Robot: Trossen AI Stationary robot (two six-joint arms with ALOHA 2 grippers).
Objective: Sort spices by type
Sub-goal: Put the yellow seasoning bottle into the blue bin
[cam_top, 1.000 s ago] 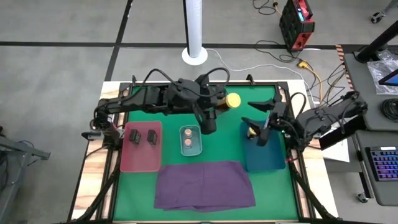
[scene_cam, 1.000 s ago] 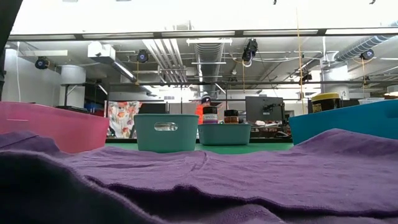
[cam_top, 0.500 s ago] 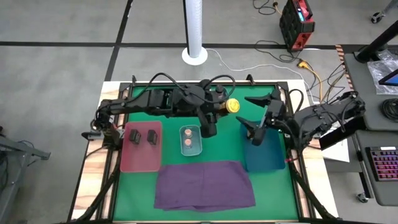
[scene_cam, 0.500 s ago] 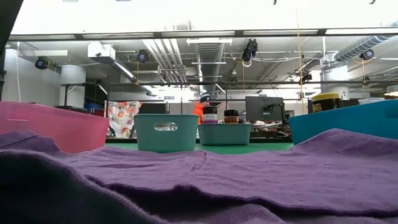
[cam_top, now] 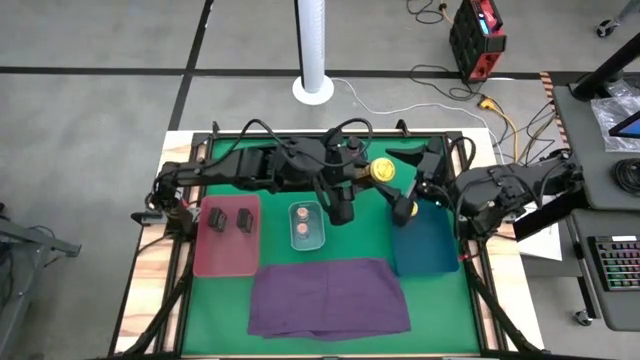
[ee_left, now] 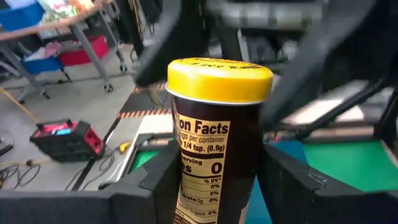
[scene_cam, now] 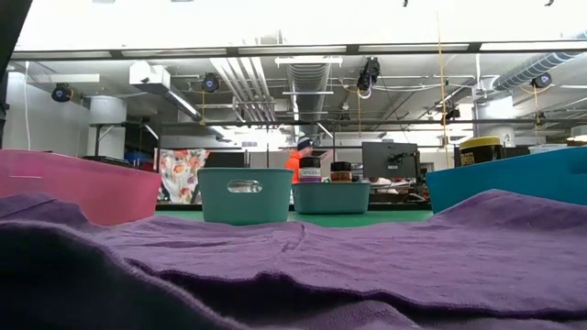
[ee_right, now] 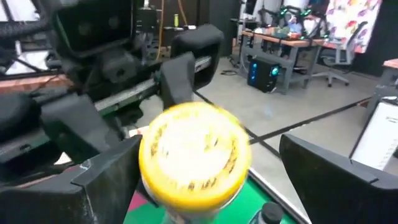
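High view: my left gripper (cam_top: 372,172) held a yellow-lidded jar (cam_top: 379,171) above the green mat (cam_top: 365,235) near its far edge, between the small teal bin (cam_top: 307,226) and the blue bin (cam_top: 425,245). My right gripper (cam_top: 408,186) faced that lid, fingers apart. Two dark tins (cam_top: 229,217) lay in the pink tray (cam_top: 227,250); two pink-topped jars (cam_top: 304,221) sat in the teal bin.

Low view: the purple cloth (scene_cam: 303,266) filled the foreground.

Left wrist view: my fingers (ee_left: 160,182) were clamped on the jar's sides.

Right wrist view: my fingers (ee_right: 99,180) stood wide on either side of the yellow lid (ee_right: 195,153), not touching it.
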